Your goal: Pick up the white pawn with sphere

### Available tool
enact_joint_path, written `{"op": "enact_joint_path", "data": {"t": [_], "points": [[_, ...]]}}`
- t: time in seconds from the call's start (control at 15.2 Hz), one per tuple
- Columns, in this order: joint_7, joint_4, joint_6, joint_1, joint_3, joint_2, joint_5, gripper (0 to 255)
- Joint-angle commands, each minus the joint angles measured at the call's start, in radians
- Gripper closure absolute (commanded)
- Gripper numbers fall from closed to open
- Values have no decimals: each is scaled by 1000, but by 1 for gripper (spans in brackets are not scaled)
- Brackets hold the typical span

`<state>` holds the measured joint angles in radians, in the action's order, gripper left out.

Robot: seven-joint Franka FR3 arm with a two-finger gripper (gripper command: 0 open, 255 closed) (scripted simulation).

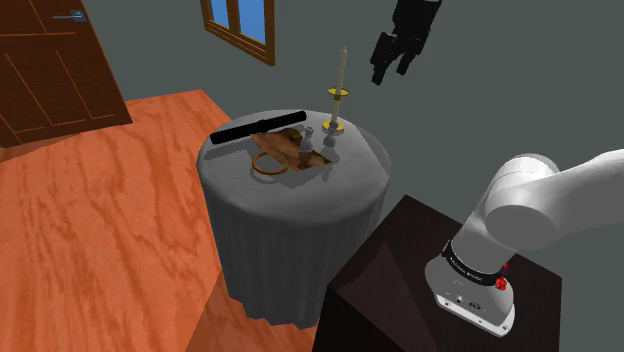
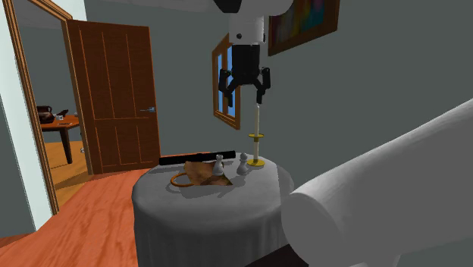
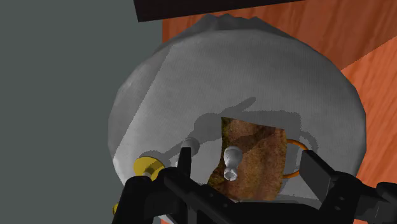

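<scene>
Wrist view has my pincer (image 3: 249, 167) wide open, fingers apart and nothing between them. In the second exterior view it hangs high above the table (image 2: 159, 205), almost straight over the candlestick (image 2: 258, 140).

Below the fingers stands the pawn (image 3: 231, 163), upright, pale with a round head, on or at the edge of a brown bag (image 3: 261, 149). I take this one for my target. A second pawn (image 3: 191, 145), greyer, stands between it and the candlestick's yellow foot.

I judge the pawn light, rigid and smooth, with a narrow base, so a nudge would probably tip it. The bag under it looks soft and would make a poor footing. I would close on the neck just under the ball, or across the ball itself, where the pads can sit square. The slick curve may squirt out if I am off centre.

What I can't settle:
- Whether the base rests on the bag or on the cloth beside it.
- Much of the second pawn, which is partly behind one finger.
- What the black bar (image 2: 198, 158) at the table's far side is.
- How close the tall candle stands to my way down.
</scene>
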<state>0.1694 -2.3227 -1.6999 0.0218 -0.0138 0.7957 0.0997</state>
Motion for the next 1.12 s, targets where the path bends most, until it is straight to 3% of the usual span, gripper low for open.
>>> {"op": "enact_joint_path", "data": {"t": [0.0, 0.53, 1.06], "points": [[0, 0, 0, 0, 0, 0, 0, 0], [-42, 80, -146, 3, 48, -309, -18, 0], [-98, 234, -234, 7, 83, -636, -61, 0]]}}
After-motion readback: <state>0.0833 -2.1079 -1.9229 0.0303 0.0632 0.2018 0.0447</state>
